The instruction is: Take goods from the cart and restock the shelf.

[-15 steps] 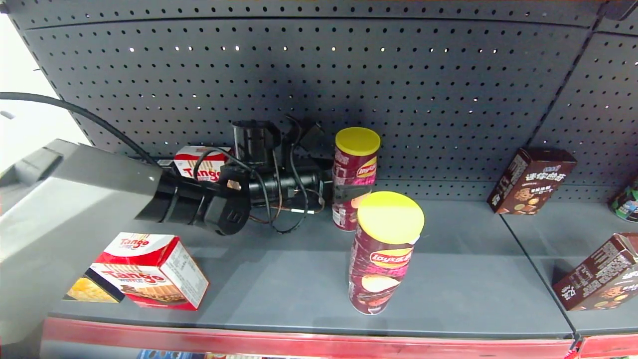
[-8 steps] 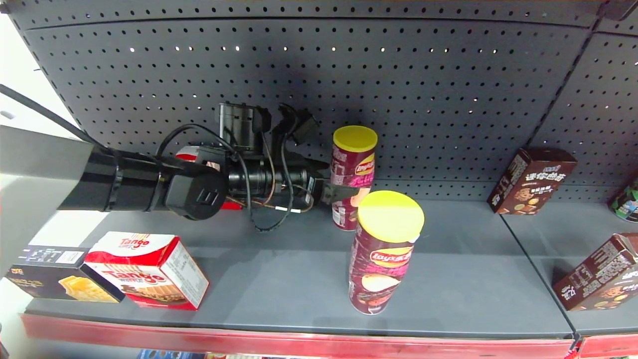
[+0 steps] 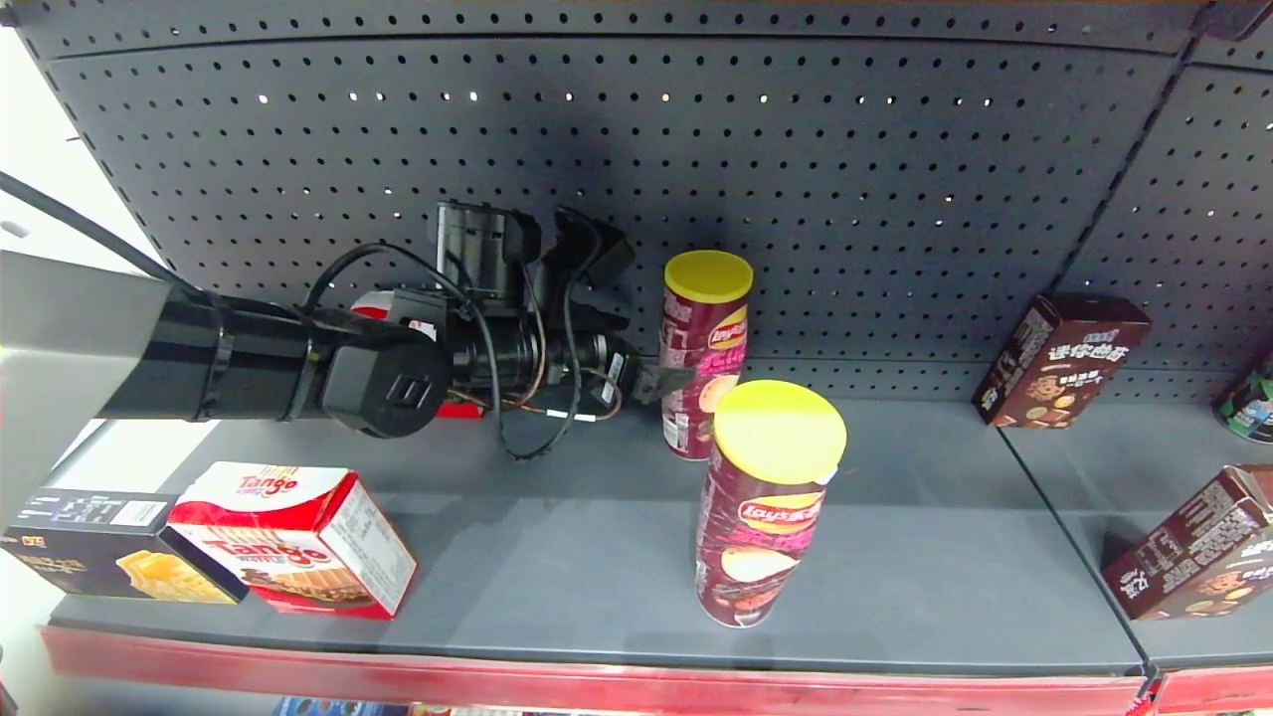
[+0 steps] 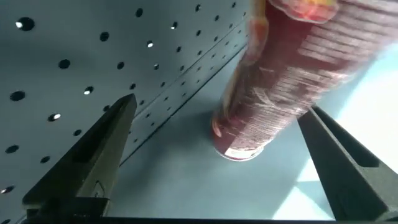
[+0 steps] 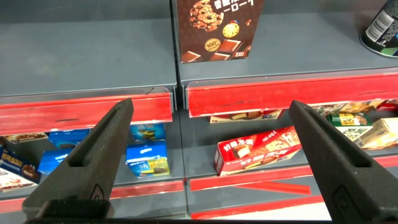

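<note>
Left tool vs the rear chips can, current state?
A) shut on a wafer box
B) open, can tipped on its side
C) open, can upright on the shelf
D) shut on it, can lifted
C: the left tool has its fingers spread wide close to the rear chips can, which stands upright on the shelf by the pegboard.

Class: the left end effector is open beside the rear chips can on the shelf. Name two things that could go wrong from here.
1. The left end effector sits open, a fingertip close against the rear chips can; a skewed pull-back could clip and topple this tall, narrow can.
2. The front chips can stands close by; a falling rear can might knock it towards the shelf edge.
</note>
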You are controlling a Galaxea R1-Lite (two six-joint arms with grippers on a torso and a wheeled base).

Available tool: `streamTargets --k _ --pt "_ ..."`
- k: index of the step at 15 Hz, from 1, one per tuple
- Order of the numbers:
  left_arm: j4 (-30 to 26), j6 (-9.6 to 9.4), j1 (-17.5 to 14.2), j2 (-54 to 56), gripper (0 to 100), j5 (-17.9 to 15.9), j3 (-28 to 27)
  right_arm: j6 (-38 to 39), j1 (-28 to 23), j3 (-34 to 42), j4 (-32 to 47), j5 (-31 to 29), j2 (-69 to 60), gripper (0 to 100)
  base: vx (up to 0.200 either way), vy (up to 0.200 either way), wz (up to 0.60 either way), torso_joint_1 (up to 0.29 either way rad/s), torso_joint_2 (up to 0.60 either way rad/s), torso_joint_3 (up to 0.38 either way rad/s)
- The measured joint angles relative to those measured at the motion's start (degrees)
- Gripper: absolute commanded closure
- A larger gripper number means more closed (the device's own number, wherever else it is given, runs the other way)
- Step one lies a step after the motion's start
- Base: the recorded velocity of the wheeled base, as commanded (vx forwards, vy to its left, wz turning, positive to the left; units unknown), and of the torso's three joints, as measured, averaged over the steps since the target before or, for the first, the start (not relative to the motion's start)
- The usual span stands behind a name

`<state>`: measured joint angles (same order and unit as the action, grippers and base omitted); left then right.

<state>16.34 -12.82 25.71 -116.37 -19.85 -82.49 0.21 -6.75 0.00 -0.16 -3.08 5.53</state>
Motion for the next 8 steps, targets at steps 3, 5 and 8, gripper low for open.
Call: streamTargets --k 3,5,8 --pt "0.0 -0.01 0.1 0.0 0 4.5 0.0 0.0 0.0 0.0 0.0 0.0 0.0 0 0.0 0.0 0.0 0.0 0.0 0.0" --pt "0.2 -0.01 0.0 0.0 0 7.4 0.1 0.0 0.0 0.0 0.0 0.0 0.0 0 0.0 0.0 0.0 0.0 0.0 0.0" --pt "0.6 -0.41 0.0 0.0 0 8.7 0.2 0.0 0.0 0.0 0.0 0.0 0.0 0 0.0 0.0 0.0 0.0 0.0 0.0"
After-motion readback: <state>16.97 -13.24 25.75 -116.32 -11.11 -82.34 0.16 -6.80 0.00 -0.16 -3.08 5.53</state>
